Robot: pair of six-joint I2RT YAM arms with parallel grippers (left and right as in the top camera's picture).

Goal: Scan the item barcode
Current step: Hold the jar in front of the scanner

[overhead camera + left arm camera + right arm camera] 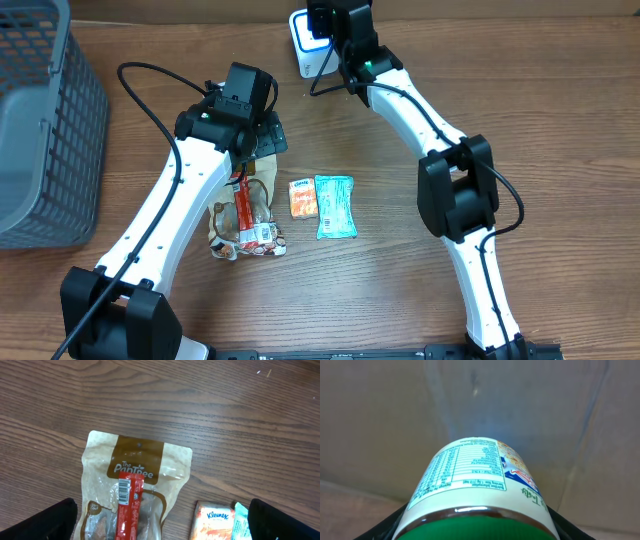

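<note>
The green-lidded, white-labelled cylindrical jar [470, 470] ran off the right wrist view at 6 o'clock, its fine print unreadable. The left wrist view cropped the tan plastic snack pouch [150, 455] and orange tissue pack [214, 521] at 6 o'clock.

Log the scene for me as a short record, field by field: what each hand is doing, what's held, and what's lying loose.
left hand: open, holding nothing, above the snack bag
right hand: shut on the green-lidded tub, next to the white scanner box
label: nutrition panel faces the right wrist camera; no barcode seen in that view
lying loose: red stick pack on top of the snack bag; orange Kleenex pack beside a teal packet
basket: grey, at the far left
</note>
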